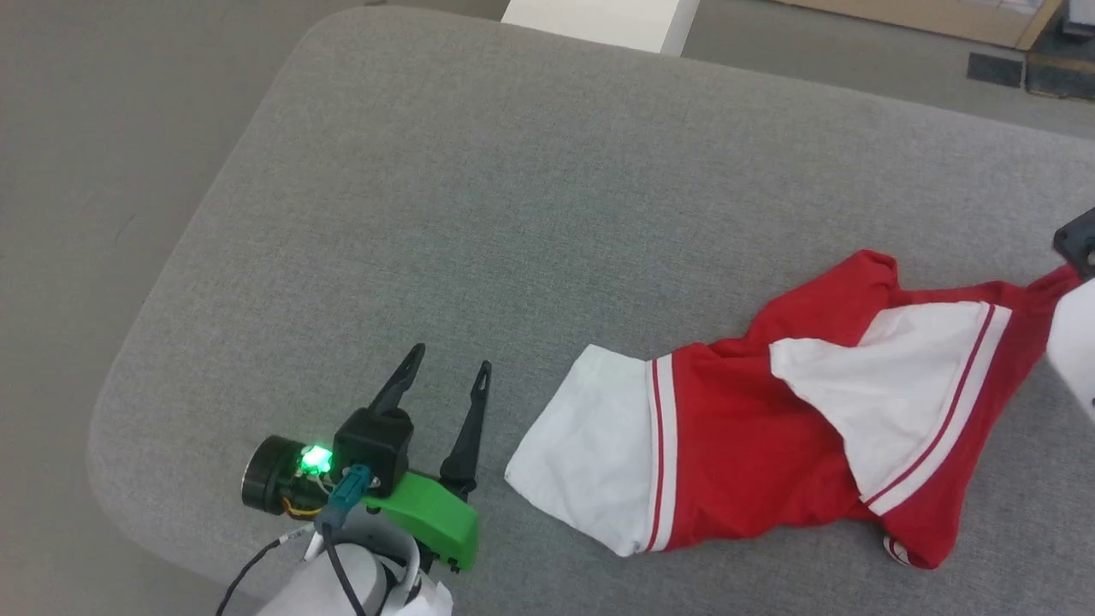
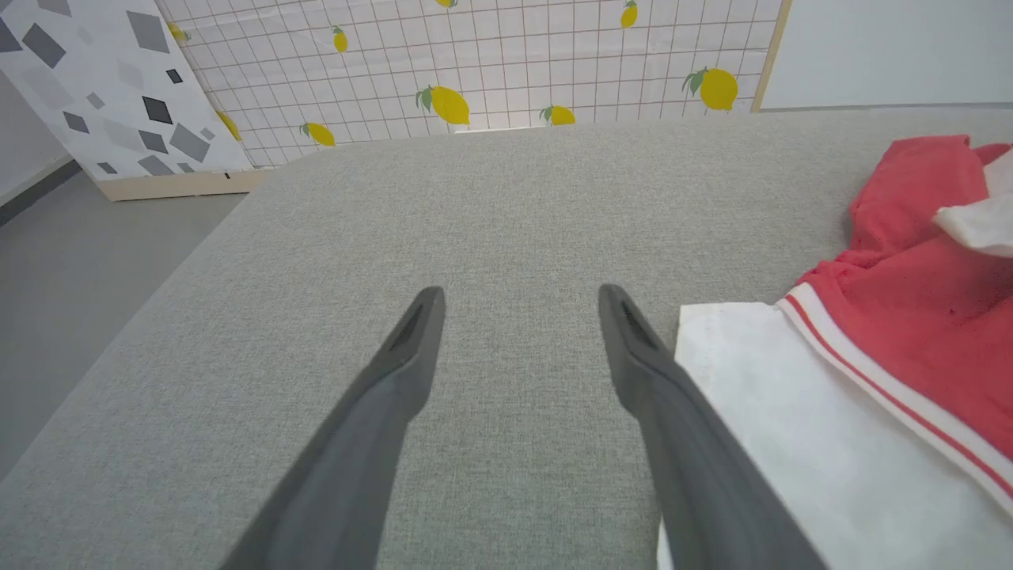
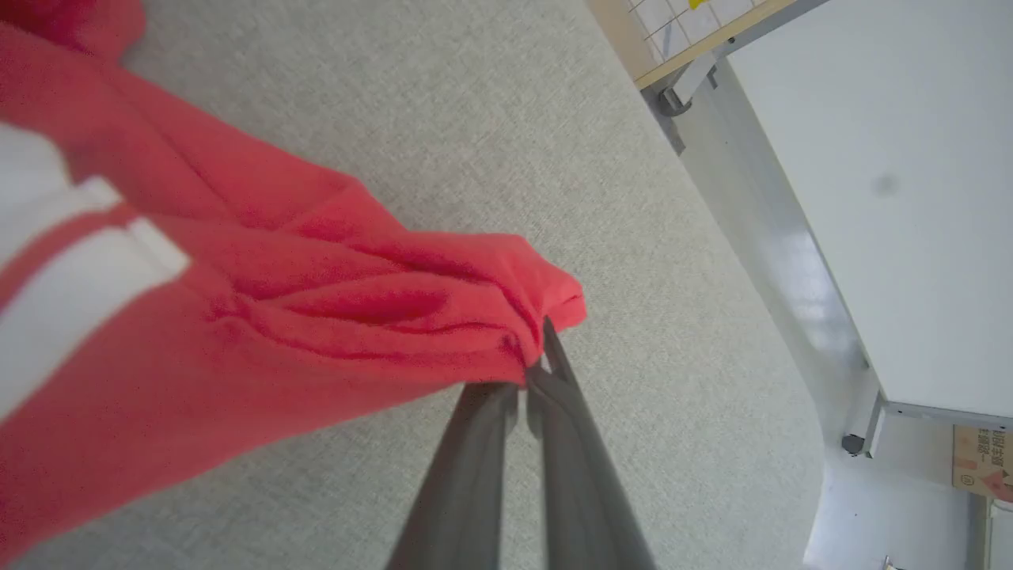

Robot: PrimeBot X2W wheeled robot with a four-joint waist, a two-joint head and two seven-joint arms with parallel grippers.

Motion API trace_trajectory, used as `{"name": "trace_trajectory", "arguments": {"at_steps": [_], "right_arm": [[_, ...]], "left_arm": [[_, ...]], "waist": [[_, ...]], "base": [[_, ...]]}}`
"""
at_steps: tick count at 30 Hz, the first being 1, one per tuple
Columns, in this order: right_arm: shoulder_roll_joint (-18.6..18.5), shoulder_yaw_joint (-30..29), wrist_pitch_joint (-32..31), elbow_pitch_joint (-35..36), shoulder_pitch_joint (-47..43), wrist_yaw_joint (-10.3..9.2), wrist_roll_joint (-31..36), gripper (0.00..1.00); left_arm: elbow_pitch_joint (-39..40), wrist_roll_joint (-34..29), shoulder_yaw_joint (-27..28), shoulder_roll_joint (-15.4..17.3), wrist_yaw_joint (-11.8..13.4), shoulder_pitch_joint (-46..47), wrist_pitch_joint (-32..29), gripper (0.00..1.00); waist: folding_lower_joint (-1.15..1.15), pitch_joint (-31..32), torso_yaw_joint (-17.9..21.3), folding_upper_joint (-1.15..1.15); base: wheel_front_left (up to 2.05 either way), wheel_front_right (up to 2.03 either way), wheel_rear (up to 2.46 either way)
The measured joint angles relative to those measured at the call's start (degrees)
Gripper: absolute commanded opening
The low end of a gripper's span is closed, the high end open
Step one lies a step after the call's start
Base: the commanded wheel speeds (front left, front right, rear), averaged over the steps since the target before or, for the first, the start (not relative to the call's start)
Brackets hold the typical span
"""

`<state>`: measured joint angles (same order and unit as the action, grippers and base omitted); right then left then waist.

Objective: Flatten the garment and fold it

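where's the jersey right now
In the head view the jersey lies crumpled on the right half of the grey padded surface, just right of the open left gripper; the right gripper is shut on its red corner.

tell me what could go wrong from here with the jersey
1. The right gripper pinches only a small red bunch of the garment; a pull may slip it free.
2. The left gripper is open beside the white sleeve, holding nothing, so a one-sided pull may drag the crumpled garment rather than flatten it.
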<state>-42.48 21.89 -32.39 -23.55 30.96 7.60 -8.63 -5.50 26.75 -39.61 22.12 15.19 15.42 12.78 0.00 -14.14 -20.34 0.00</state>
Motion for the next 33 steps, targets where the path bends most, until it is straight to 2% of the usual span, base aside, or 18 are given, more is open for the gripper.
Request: {"name": "trace_trajectory", "arguments": {"at_steps": [1, 8, 14, 17, 24, 30, 33], "right_arm": [[0.8, 0.1, 1.0, -1.7, 0.0, 0.00, -0.2, 1.00], [7.3, -1.8, 7.3, -8.9, 0.0, 0.00, -5.0, 1.00], [9.4, -3.4, 12.5, -7.9, -0.3, -0.01, -9.9, 1.00], [9.8, -5.1, 15.4, -5.4, -1.1, -0.01, -12.2, 1.00], [13.5, -11.7, 23.1, 5.2, -7.6, -0.02, -17.2, 1.00], [18.5, -17.9, 27.2, 14.4, -16.7, -0.03, -16.2, 1.00], [22.4, -20.7, 27.9, 19.1, -21.9, -0.03, -14.5, 1.00]], "left_arm": [[-0.1, 0.0, 0.0, -0.1, 0.0, 0.0, 0.0, 1.00], [-1.2, 0.5, 0.1, 0.0, 0.0, 0.0, 0.3, 1.00], [-1.4, 1.6, 1.0, 1.3, 0.1, -0.2, -0.2, 1.00], [-1.2, 2.1, 1.7, 1.7, 0.3, -0.5, -0.6, 1.00], [0.1, 4.3, 3.4, 2.4, 1.6, -1.9, -1.1, 1.00], [1.1, 5.5, 4.1, 3.3, 2.0, -3.0, -2.1, 1.00], [1.5, 6.5, 4.5, 3.7, 2.1, -3.6, -2.4, 1.00]], "waist": [[0.00, -0.1, -0.1, 0.00], [0.00, 1.5, 0.6, 0.00], [0.00, 4.9, 2.4, 0.00], [0.00, 6.9, 3.6, 0.00], [0.00, 10.1, 7.1, 0.00], [0.00, 11.6, 10.2, 0.00], [0.00, 12.3, 11.6, 0.00]], "base": [[0.00, 0.00, 0.00], [0.00, 0.00, 0.00], [0.00, 0.00, 0.00], [0.00, 0.00, 0.00], [0.00, 0.00, 0.00], [0.00, 0.00, 0.00], [0.00, 0.00, 0.00]]}}
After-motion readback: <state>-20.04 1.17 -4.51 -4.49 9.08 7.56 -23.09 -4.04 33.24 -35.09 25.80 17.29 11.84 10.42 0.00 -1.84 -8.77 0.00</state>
